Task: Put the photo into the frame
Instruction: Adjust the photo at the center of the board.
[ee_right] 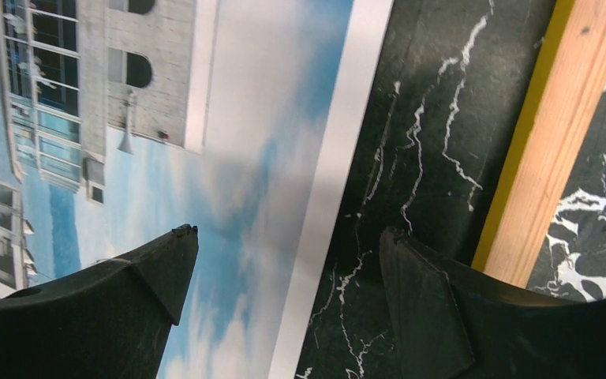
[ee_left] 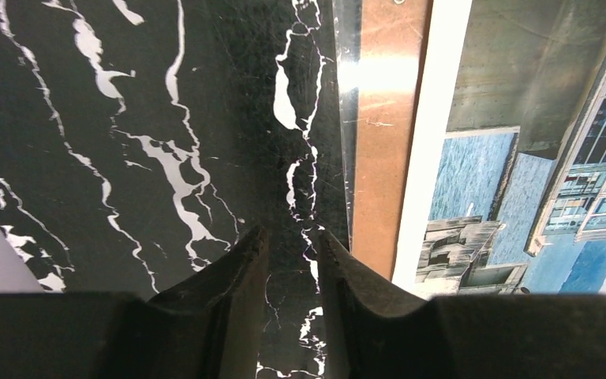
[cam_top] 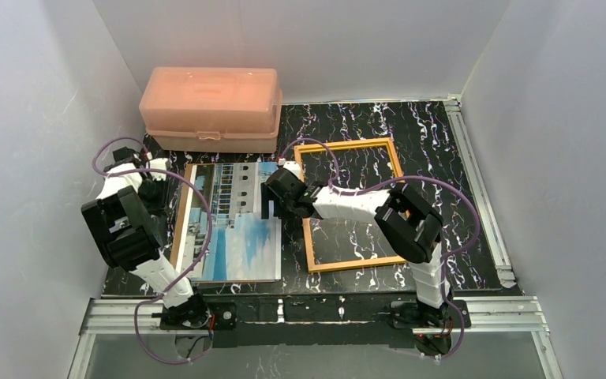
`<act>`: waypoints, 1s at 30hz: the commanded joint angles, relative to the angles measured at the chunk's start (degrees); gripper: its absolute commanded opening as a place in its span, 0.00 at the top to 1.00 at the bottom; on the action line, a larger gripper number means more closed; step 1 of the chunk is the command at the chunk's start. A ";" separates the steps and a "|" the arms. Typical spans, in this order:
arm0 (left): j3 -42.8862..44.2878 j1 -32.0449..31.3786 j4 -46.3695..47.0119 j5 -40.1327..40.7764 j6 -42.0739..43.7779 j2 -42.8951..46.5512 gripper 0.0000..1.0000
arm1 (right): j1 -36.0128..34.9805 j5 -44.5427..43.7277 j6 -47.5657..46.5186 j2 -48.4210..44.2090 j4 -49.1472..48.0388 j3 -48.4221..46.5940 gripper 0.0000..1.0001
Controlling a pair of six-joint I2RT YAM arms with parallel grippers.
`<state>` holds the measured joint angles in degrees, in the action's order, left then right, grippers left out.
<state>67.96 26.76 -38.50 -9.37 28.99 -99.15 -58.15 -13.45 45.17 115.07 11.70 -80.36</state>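
The photo (cam_top: pixel 237 237) of blue sky and a white building lies face up on a brown backing board (cam_top: pixel 180 229) at the left of the mat. The frame (cam_top: pixel 350 144), yellow with a wooden edge, lies flat to its right, with nothing inside it. My right gripper (cam_top: pixel 271 201) hangs wide open over the photo's right white border (ee_right: pixel 331 197). One finger is above the sky print, the other above the mat beside the frame (ee_right: pixel 560 134). My left gripper (ee_left: pixel 292 233) is over bare mat just left of the board (ee_left: pixel 383 142), its jaws a narrow gap apart with nothing between them.
A pink plastic box (cam_top: pixel 211 106) stands at the back left against the wall. A clear glossy strip (ee_left: pixel 346 95) runs along the board's left edge. White walls close in both sides, and a metal rail (cam_top: pixel 481 189) lines the mat's right edge.
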 commanded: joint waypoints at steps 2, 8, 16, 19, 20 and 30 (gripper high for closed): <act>-2.01 -1.37 1.28 0.86 -1.23 -1.23 0.75 | 0.26 0.05 1.64 -1.04 -1.73 1.94 0.07; -1.72 -2.39 0.93 -0.10 -2.33 -3.11 0.82 | 1.43 3.94 3.19 0.34 -2.92 3.20 0.07; -3.27 -3.28 1.13 -1.06 -2.67 -3.39 0.94 | 3.41 15.64 7.90 2.46 -11.21 6.00 0.07; -4.08 -3.43 1.77 -1.14 -2.47 -3.40 0.98 | 3.66 17.18 9.01 2.55 -13.30 5.75 0.07; -4.26 -3.40 1.95 -1.38 -2.40 -3.39 0.99 | 3.80 17.69 9.41 2.45 -13.75 5.74 0.07; -6.24 -3.77 3.21 -3.00 -1.33 -4.95 1.00 | 4.67 22.70 13.46 -0.75 -21.04 6.49 0.08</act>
<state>65.04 23.81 -34.92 -9.45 27.00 -102.61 -53.87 5.85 55.83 115.90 -3.38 -74.98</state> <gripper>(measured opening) 0.008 0.926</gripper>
